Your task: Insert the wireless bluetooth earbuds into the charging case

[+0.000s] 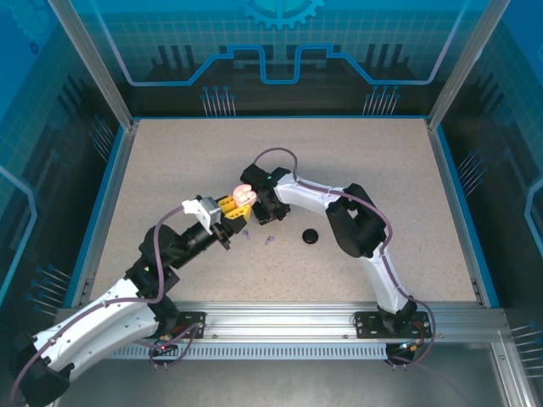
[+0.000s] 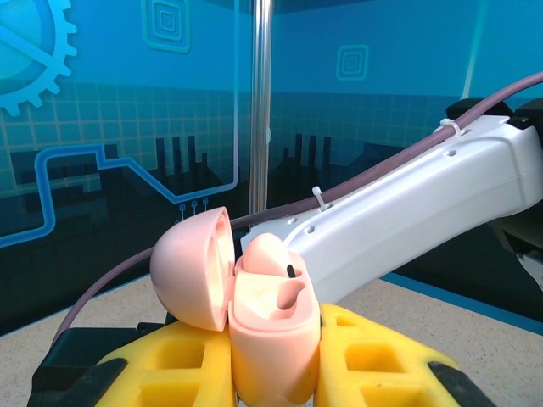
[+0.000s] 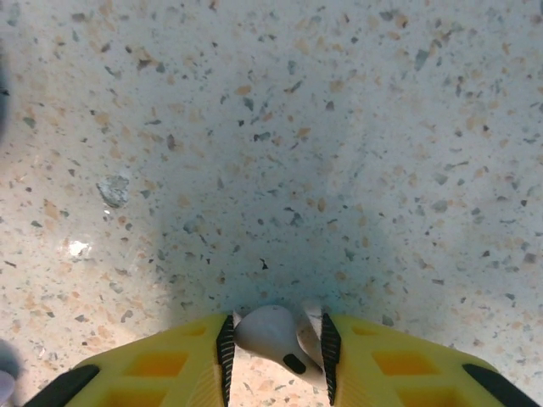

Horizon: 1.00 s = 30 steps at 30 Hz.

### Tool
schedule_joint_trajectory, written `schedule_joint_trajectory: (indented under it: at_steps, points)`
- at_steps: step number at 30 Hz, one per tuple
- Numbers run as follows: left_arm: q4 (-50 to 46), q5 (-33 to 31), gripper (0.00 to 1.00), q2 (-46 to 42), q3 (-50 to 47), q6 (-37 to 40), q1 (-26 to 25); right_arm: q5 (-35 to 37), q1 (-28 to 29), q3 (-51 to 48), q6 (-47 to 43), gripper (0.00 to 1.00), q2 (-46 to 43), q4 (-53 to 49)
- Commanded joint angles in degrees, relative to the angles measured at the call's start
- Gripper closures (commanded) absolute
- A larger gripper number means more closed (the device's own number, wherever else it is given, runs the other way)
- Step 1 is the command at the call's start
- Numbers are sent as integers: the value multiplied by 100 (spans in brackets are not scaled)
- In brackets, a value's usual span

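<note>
earbud, a glossy pale pink plastic stemmed bud with a black dot, lies between the still-open ribbed yellow fingers of the right gripper, stem slanting across the gap, on the speckled stone-look table. the smooth rounded pink charging case, lid swung open, stands upright clamped in the left gripper, just left of the bud; a second pink bud looks seated inside.

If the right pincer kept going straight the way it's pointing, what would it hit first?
The speckled tabletop. The right pincer, part open around a pale earbud, points at bare table, with nothing in between as far as its wrist view shows; the gap is hard to judge.
</note>
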Motion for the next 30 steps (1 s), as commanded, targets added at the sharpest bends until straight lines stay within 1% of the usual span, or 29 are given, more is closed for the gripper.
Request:
schedule_joint_trajectory:
  at_steps: [1,5,9,22,30]
  points:
    - [121,-81,92,25,145,48,-39,-182,27,196,-204,64,-145,-144]
    - [75,-95,92,-27,147,74,-32,-270,-28,529,-451,64,50,-308]
    - [28,-130,92,-115,125,115,-39,-448,-122,572,-629,64,108,-297]
    - [5,-139,92,-122,117,94,-36,-408,-144,691,-517,64,392,-514]
    - [-8,-147,92,-138,116,90,-36,-369,-115,710,-521,66,451,-658]
